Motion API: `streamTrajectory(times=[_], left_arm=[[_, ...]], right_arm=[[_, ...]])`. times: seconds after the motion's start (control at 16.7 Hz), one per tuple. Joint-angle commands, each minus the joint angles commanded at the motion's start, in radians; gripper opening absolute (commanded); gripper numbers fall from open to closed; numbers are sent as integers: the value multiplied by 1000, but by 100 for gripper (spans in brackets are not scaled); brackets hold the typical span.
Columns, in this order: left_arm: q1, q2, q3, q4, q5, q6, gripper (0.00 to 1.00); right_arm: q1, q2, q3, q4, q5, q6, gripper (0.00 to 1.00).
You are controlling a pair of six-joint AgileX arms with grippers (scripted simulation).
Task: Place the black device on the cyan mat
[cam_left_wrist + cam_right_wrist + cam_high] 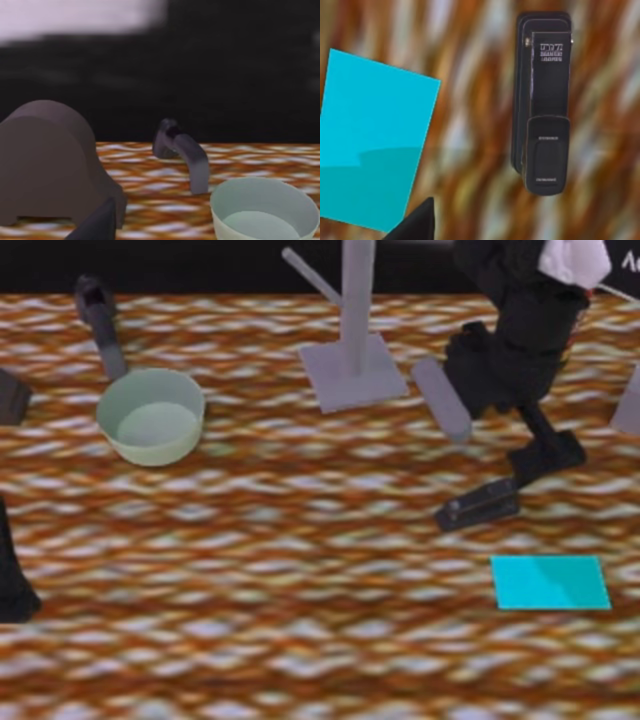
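One wedge-shaped black device (478,505) on woven table | flat cyan mat (550,582) beside | right gripper (545,455) above, finger state unclear

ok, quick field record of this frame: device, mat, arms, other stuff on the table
black device: flat on the table, beside the mat, not on it
cyan mat: bare, top view's right side
right end effector: above the device's far end, holding nothing visible
left arm: parked at the top view's left edge
other: green bowl; hammer; grey stand
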Motion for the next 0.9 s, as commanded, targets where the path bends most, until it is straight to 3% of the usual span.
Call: streamTrajectory(times=[0.54, 0.84, 0.9], left_arm=[[0, 0, 0, 0, 0, 0, 100], [0, 0, 0, 0, 0, 0, 100], [0, 0, 0, 0, 0, 0, 100]], right_arm=[[6, 97, -214, 315, 1, 3, 100], [7, 104, -228, 331, 1, 2, 100], [7, 104, -228, 331, 1, 2, 92]])
